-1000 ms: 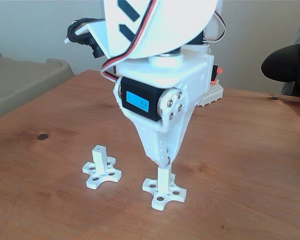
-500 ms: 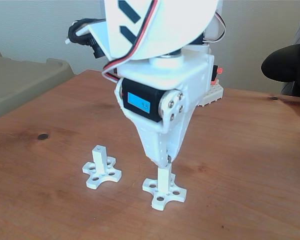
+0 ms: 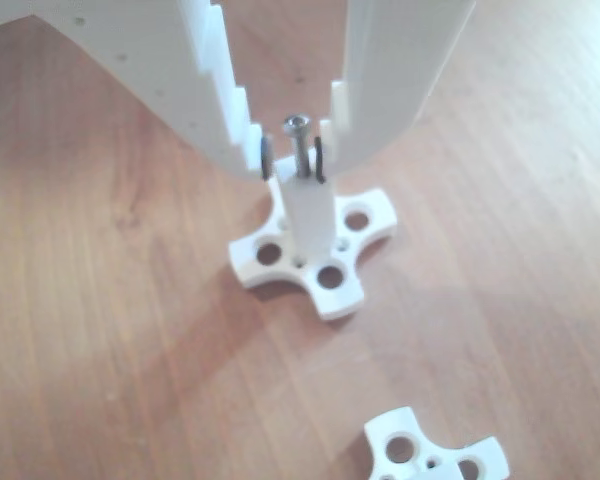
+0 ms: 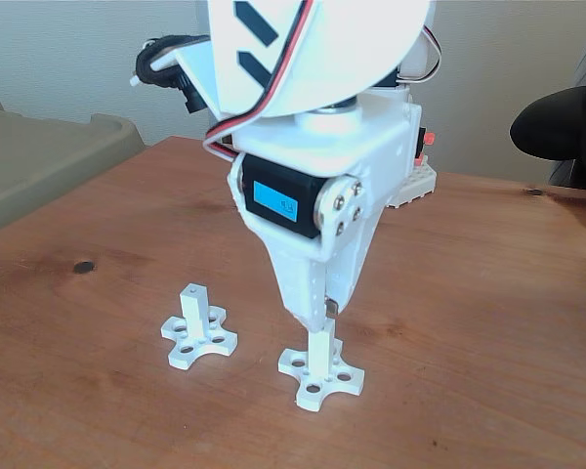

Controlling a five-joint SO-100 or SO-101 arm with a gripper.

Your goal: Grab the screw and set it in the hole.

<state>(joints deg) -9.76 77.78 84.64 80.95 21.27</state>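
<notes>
Silver and slim, the screw (image 3: 298, 146) stands upright with its round head on top and its lower end meeting the top of the white post (image 3: 310, 215), where the hole (image 3: 304, 181) must sit, though the shaft covers it. The claw (image 3: 293, 160) is letting go of the screw between its two white fingers (image 3: 230, 120), the dark pads clear of the shaft on either side, and the screw stays vertical and in line with the post. In the fixed view the claw (image 4: 320, 315) comes straight down onto the post (image 4: 318, 354), a stance that suits pushing a pin into an end face. How deep the tip has gone cannot be told; most of the shaft is above the post, so the seating looks just begun at best. The post's cross-shaped base (image 3: 330, 285) lies flat on the wooden bench (image 4: 488, 322), which should steady it against the push. A second post (image 4: 193, 309) stands just beside it, to the left in the fixed view, its top free.
</notes>
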